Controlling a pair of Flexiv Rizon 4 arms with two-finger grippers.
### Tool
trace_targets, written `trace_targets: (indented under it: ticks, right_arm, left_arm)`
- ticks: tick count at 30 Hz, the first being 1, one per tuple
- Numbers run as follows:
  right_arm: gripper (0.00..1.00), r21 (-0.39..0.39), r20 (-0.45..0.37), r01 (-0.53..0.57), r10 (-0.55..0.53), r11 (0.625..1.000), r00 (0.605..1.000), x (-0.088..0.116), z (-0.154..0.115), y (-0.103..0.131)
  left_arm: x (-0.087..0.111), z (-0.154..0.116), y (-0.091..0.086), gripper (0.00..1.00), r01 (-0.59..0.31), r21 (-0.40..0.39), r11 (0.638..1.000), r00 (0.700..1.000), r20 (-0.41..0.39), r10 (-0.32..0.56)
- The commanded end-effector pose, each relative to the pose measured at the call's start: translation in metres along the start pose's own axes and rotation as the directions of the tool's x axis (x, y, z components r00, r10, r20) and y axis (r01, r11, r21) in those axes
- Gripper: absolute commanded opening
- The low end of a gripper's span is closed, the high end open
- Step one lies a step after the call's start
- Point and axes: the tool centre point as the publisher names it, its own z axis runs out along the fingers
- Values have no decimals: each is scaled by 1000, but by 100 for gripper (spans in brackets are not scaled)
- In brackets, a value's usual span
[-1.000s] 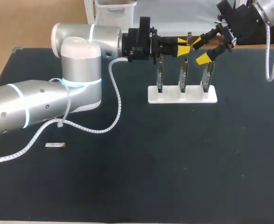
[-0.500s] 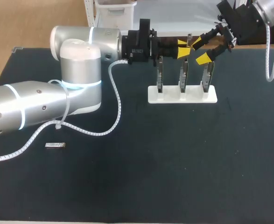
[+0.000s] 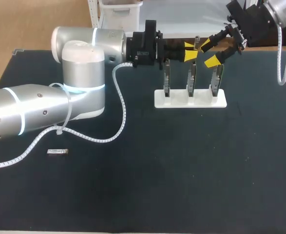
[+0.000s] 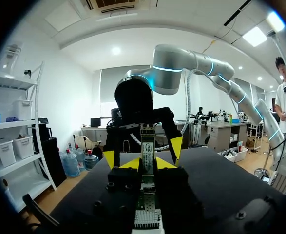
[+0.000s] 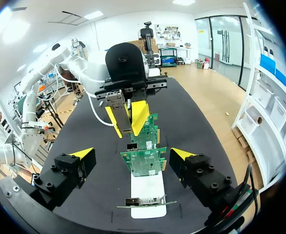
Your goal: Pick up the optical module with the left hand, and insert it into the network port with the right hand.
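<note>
Your left gripper [image 3: 190, 50] is clamped on the slim silver metal optical module [image 5: 122, 112] above the green circuit cards [image 5: 145, 161]; your right gripper [image 3: 208, 53] hangs open beside it. Sloppy handover and it'll probably twist or drop.

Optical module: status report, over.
Left gripper shut on module. Right gripper open, facing it, not gripping. Nothing between them; second module lies on table.

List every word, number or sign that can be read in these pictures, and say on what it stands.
On the optical module in the left gripper: a small printed label with "intel" on it, the rest too blurred to read.
On the network cards: markings too small to read.
On the loose module on the table: no print can be made out.
</note>
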Motion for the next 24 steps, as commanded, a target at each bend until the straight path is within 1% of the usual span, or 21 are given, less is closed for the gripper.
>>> trace_targets:
  ticks: [1,13,24]
  right_arm:
    - [100,3,0,0,0,1000,1000,0,0,1]
    - [100,3,0,0,0,1000,1000,0,0,1]
    - [100,3,0,0,0,1000,1000,0,0,1]
  left_arm:
    - [3,1,0,0,3,-3,1000,1000,1,-3]
    - [4,3,-1,0,7,1,1000,1000,-3,-7]
    - [5,2,0,0,14,-11,1000,1000,-6,-14]
